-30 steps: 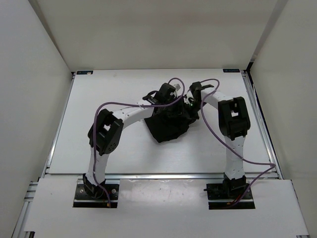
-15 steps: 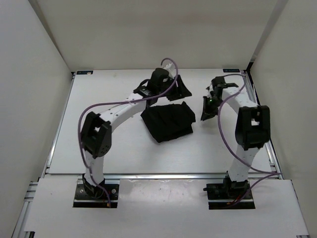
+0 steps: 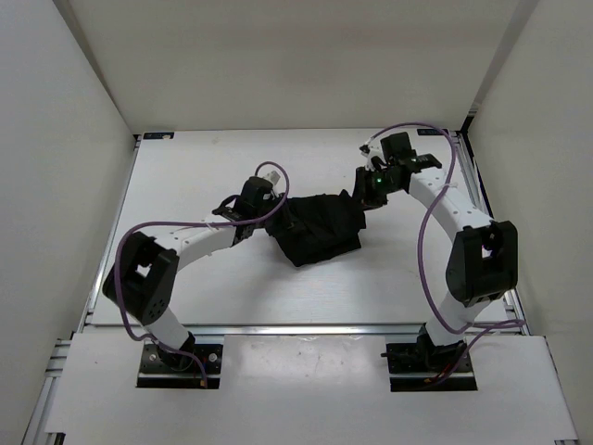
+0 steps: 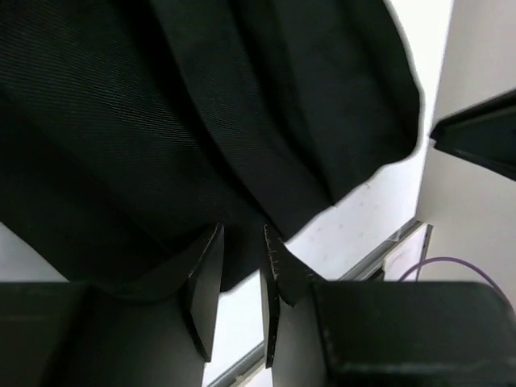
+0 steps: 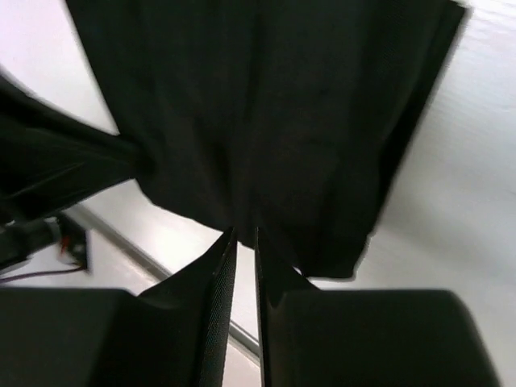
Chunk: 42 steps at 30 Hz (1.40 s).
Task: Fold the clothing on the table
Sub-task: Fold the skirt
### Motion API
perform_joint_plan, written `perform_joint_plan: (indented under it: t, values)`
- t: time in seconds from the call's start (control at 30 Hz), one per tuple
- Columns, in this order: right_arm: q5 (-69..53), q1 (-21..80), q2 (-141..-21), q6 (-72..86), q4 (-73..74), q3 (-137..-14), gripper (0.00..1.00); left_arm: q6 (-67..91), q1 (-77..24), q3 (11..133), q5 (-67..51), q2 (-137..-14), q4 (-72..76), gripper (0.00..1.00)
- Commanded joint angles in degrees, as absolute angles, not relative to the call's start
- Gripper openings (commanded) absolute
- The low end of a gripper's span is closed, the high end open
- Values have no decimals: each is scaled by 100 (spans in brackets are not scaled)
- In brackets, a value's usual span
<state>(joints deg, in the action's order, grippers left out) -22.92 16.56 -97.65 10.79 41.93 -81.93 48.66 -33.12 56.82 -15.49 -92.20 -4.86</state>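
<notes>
Work stands at the taking-hold stage of a fold, by my reckoning. The plain black, soft, pleated fabric clothing (image 3: 315, 230) lies as a thick, uneven bundle about the middle of the large white flat bench (image 3: 185, 167). By the look of it, it is doubled over on itself but far from tidy. Both arms reach in to it from opposite sides. The left hand (image 4: 242, 235) is in the air above the bundle's left part. Its fingers (image 4: 203, 282) stand a narrow gap apart with the cloth lying below them, not in that gap, so it is not clenched on the fabric but only poised over it. The right hand (image 5: 245, 234) is at the upper right corner, its fingers drawn almost together with a bare slit between them and the tips in the air well above the cloth's edge. No fabric is caught there either. Next, I'd judge, each hand needs a sure pinch on its own edge. Then both should lift together and carry one side over the other, pulling evenly so the soft pleats don't slip free or drag the whole bundle across the bench.
</notes>
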Motion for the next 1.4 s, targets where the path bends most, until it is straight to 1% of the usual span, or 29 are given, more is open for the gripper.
perform_joint_plan:
  t: [0.0, 0.07, 0.1, 0.23, 0.33, 0.43, 0.6, 0.7, 0.73, 0.8, 0.87, 0.97, 1.03, 1.1, 1.13, 1.2, 1.3, 1.37]
  values:
    - [-3654, 1276, -10018, 1475, 3455, -7728, 19, 4948, -3252, 5713, -1784, -9377, -105, 34]
    - [-4147, 1038, -10186, 1739, 3043, -7367, 18, 4939, -3305, 5792, -1732, -9579, -106, 33]
    - [-4192, 915, -10326, 1810, 2998, -7130, 17, 4922, -3366, 5783, -1740, -9624, -97, 33]
    - [-4218, 713, -10827, 1679, 3006, -6830, 16, 4930, -3445, 5827, -1688, -10018, -79, 32]
    - [-4403, 607, -11003, 1714, 2840, -6452, 16, 4922, -3471, 5932, -1696, -10282, -114, 32]
    - [-4447, 502, -11030, 1714, 2646, -6109, 16, 4869, -3489, 6029, -1705, -10546, -219, 30]
    - [-4359, 238, -10995, 1679, 2523, -5898, 16, 4887, -3472, 6012, -1670, -10880, -272, 27]
    - [-4727, 62, -10776, 1722, 2234, -5748, 17, 4948, -3393, 6090, -1749, -10837, -202, 29]
    - [-4963, 9, -10627, 1775, 2050, -5670, 17, 4948, -3366, 6152, -1836, -10802, -193, 32]
    - [-5254, 9, -10302, 1915, 1856, -5643, 17, 5009, -3288, 6327, -2056, -10540, -159, 39]
    - [-5396, -130, -9785, 1986, 1784, -5773, 18, 5019, -3191, 6503, -2118, -10214, -141, 50]
    - [-5484, -193, -9213, 2021, 1863, -5923, 19, 5115, -2972, 6785, -2109, -9513, -132, 58]
    - [-5484, -298, -8922, 2048, 1968, -6020, 19, 5054, -2761, 6829, -1960, -8871, -262, 59]
    - [-5450, -386, -8606, 2013, 2030, -6003, 19, 4922, -2332, 6786, -1855, -8449, -534, 59]
    - [-5388, -413, -8544, 1969, 2100, -5907, 19, 4800, -2260, 6602, -1846, -8203, -580, 57]
    - [-5353, -500, -8298, 1829, 2215, -5784, 19, 4624, -1761, 6285, -1906, -7860, -938, 56]
    - [-5370, -685, -8043, 1820, 2303, -5416, 20, 4361, -1372, 5452, -2109, -7262, -1509, 55]
    - [-5414, -826, -7920, 1811, 2294, -5240, 20, 4080, -1493, 5196, -1612, -6954, -2070, 55]
